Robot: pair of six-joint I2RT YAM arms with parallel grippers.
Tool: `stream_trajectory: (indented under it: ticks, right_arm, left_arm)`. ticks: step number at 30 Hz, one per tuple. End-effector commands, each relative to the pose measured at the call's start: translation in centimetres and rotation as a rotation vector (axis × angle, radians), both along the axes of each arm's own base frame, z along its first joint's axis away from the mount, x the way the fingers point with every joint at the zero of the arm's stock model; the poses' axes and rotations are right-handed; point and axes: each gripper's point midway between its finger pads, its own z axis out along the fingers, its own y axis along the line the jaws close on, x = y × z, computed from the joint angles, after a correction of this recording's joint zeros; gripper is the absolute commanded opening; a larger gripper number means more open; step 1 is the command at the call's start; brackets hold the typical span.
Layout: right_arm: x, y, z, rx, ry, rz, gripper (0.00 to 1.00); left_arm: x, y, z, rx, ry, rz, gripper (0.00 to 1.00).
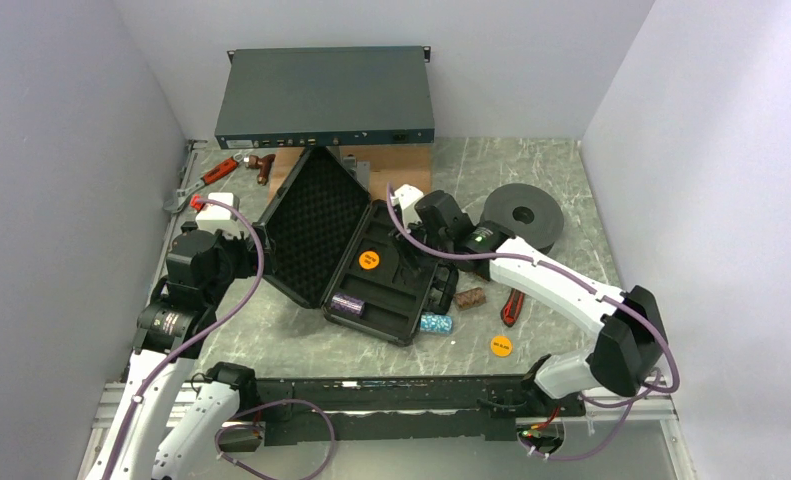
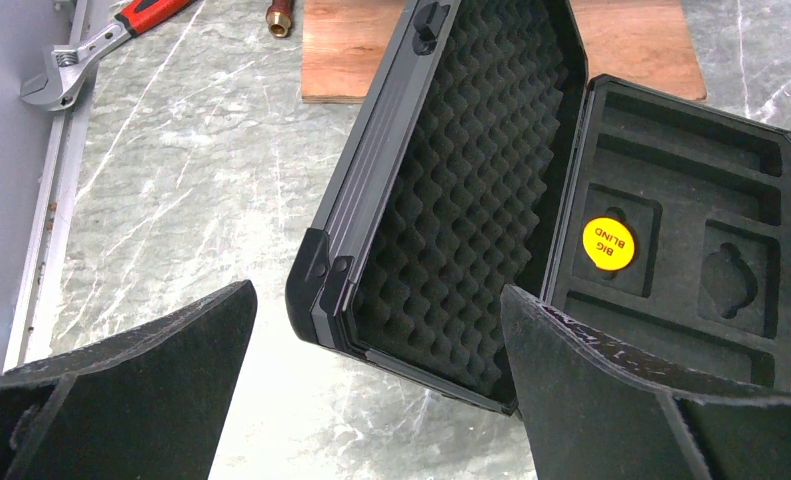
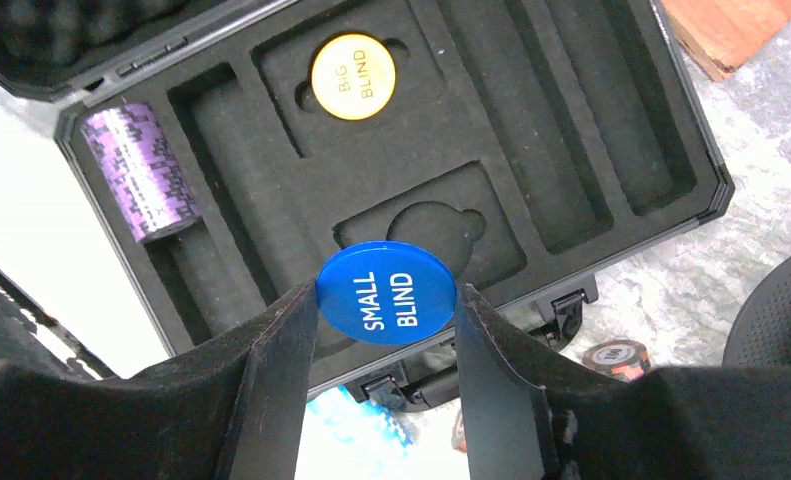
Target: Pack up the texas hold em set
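Packing a poker set, two robot arms are working over a grey marbled bench (image 1: 301,345). The black hard case (image 1: 411,285), the largest of the set's pieces, is lying open at the centre of the overhead view. Its foam lid (image 1: 311,225) is leaning up toward 10 o'clock from the tray.

The right end effector (image 3: 386,300) is hovering above the tray, pinching a blue disc (image 3: 386,280) by its rim between both fingers. The left end effector (image 2: 376,292) is hanging at 9 o'clock of the case, spread wide and holding nothing.

A purple chip roll (image 3: 139,172) is sitting in a long slot at the tray's 7 o'clock corner. A teal roll (image 1: 435,323) is lying on the bench just beside the tray at 5 o'clock, and a brown roll (image 1: 469,297) is lying at 4 o'clock. An orange-yellow disc (image 3: 352,77) is resting in its cut-out. A second yellow disc (image 1: 501,346) is lying on the bench, farther out at 5 o'clock.

The step in hand appears to be seating the blue disc in the vacant round recess (image 3: 433,225), which is showing at 1 o'clock of the disc in the right wrist view. The next move is likely calling for centring the disc over that recess, lowering it flat and releasing.

The blue disc is reading "SMALL BLIND" in white capitals. The seated disc is reading "BIG BLIND". The loose disc's lettering is too small to read.
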Motion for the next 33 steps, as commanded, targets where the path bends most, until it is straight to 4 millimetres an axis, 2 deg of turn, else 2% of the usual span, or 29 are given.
stream_trajectory:
  ticks: [1,6,14,26,33]
  right_arm:
    - [1.2,0.8,0.7,-0.054,-0.09,0.064,0.42]
    - [1.1,1.0,-1.1,-0.114,-0.078,0.104,0.42]
    - [1.0,1.6,-2.8,-0.17,-0.072,0.189,0.42]
    - [1.9,1.8,-5.5,-0.258,-0.043,0.208,0.4]
    - [2.0,1.1,-7.5,-0.316,-0.013,0.193,0.39]
  left_arm:
    - [0.1,-0.2,0.8,-0.001,-0.032,-0.013,0.99]
    - [0.1,-0.2,0.8,-0.001,-0.032,-0.013,0.99]
    - [0.1,-0.3,0.8,-0.001,-0.031,-0.013,0.99]
    - [0.0,-0.4,0.8,0.002,-0.032,-0.02,0.99]
    - [0.0,-0.5,0.8,0.001,-0.033,-0.021,0.99]
